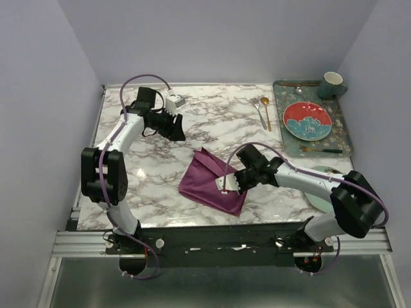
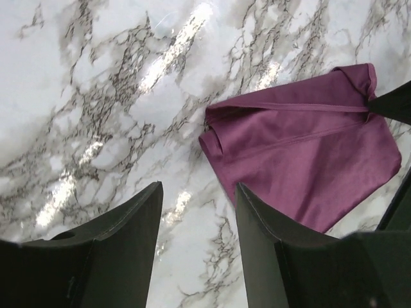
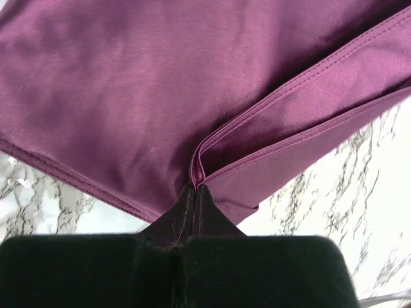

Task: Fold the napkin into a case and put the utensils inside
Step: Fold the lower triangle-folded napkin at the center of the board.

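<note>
The plum-purple napkin (image 1: 207,183) lies folded in a broad, layered wedge on the marble near the front middle. No case is in view. My right gripper (image 1: 228,184) is shut on the napkin's (image 3: 160,96) stacked hem layers at its right edge, pinched at the fingertips of the right gripper (image 3: 194,187). My left gripper (image 1: 178,126) hovers open to the back left of the cloth. In its own view the left gripper (image 2: 199,192) has only bare marble between its fingers, with the napkin (image 2: 302,160) to the right. The silver fork (image 1: 259,114) and gold spoon (image 1: 266,115) lie side by side at the back.
A teal tray (image 1: 344,138) at the back right holds a red plate (image 1: 307,120), a mug (image 1: 332,82) and a green-handled utensil (image 1: 320,150). A pale green plate (image 1: 319,196) sits partly under my right arm. The small white box (image 1: 174,100) at the back left is my left wrist camera.
</note>
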Controlling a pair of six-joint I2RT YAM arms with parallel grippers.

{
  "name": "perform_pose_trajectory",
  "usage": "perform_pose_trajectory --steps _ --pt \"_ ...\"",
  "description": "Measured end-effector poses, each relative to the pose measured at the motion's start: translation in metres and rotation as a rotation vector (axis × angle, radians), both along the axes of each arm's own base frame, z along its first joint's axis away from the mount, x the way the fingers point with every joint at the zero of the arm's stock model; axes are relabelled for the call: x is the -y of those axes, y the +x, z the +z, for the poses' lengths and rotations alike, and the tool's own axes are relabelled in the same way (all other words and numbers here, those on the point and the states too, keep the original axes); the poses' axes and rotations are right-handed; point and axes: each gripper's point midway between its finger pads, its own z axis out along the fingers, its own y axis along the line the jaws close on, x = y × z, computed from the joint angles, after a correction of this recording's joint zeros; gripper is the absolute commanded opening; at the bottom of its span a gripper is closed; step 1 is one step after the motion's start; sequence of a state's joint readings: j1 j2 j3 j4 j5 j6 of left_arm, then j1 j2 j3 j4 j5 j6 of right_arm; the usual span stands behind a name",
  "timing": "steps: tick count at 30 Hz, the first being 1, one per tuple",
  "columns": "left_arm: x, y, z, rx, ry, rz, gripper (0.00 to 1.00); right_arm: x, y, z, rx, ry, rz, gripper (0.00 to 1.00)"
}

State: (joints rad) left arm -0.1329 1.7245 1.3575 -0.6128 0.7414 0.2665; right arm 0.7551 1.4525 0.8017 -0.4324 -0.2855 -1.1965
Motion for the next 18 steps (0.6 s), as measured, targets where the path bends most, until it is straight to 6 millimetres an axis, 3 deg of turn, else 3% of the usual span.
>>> perform_pose_trajectory --steps 4,7,18 --pt "0.015 0.006 -0.005 0.058 0.073 -0.139 0.58 0.004 -0.008 -0.004 0.026 -0.012 0.073 0.01" --pt "0.025 -0.002 -0.016 0.107 0.134 -0.267 0.56 0.006 -0.010 -0.007 0.043 -0.021 0.115 0.01" --pt "0.041 -0.012 -0.039 0.319 0.230 -0.604 0.56 0.005 -0.009 -0.004 0.065 -0.018 0.147 0.01"
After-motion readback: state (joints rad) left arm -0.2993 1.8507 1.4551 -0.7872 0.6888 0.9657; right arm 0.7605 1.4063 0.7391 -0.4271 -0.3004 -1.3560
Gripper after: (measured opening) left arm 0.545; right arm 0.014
